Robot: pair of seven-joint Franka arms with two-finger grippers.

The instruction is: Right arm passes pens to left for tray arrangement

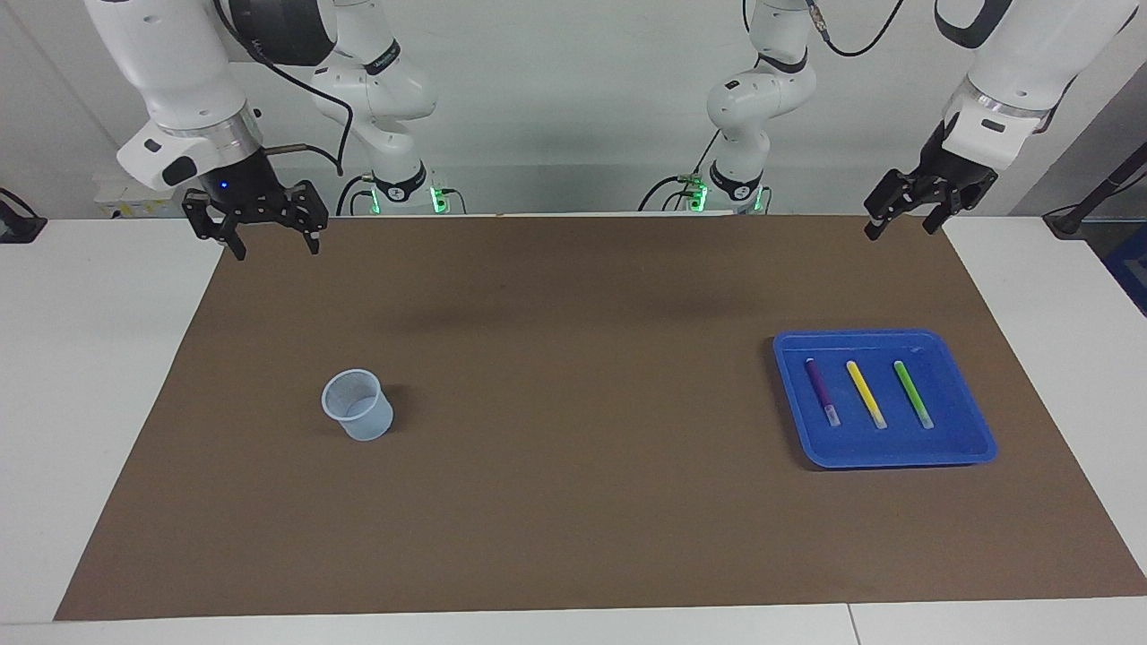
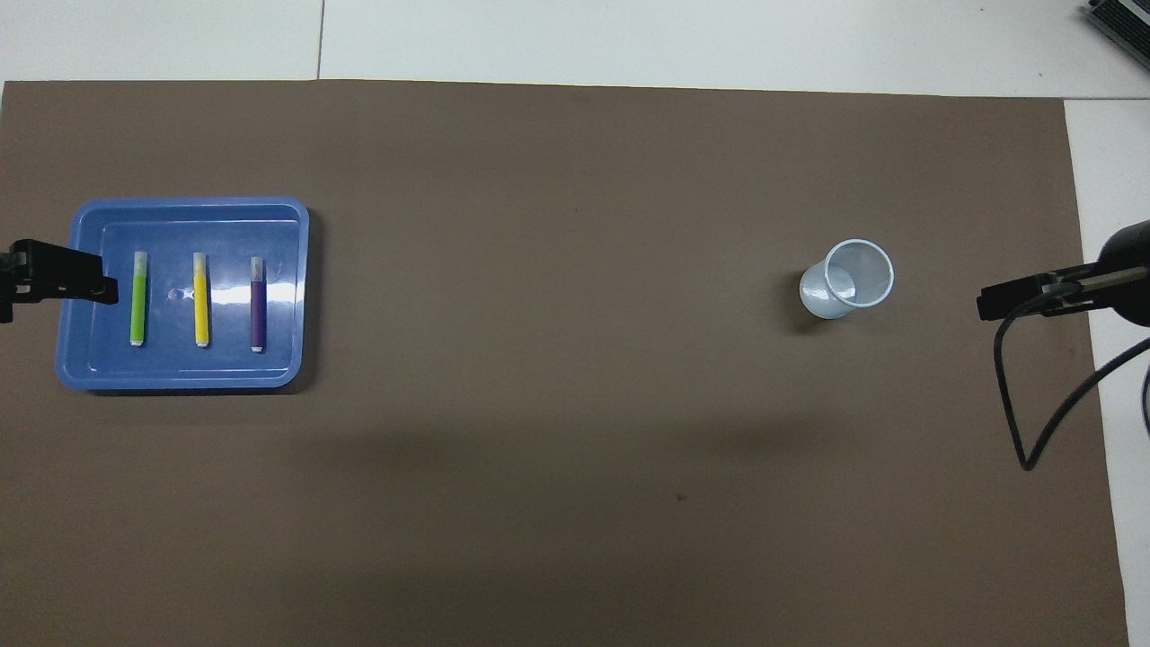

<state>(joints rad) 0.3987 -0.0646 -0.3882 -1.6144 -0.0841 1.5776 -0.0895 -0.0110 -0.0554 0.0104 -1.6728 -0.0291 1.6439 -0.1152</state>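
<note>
Three pens lie side by side in blue tray [image 1: 981, 439], apart from one another: purple pen [image 1: 821, 388], yellow pen [image 1: 866, 392], green pen [image 1: 912, 392], pale ends pointing away from robots. I see tray at left arm's end of brown mat [image 1: 573, 502]. Left gripper [image 1: 903, 218] raised over mat edge, robot-side of tray, fingers apart, empty. Right gripper [image 1: 271, 237] raised over mat corner well away from tray, fingers spread, empty. Translucent cup [image 1: 357, 405] upright on mat, well apart from tray.
</note>
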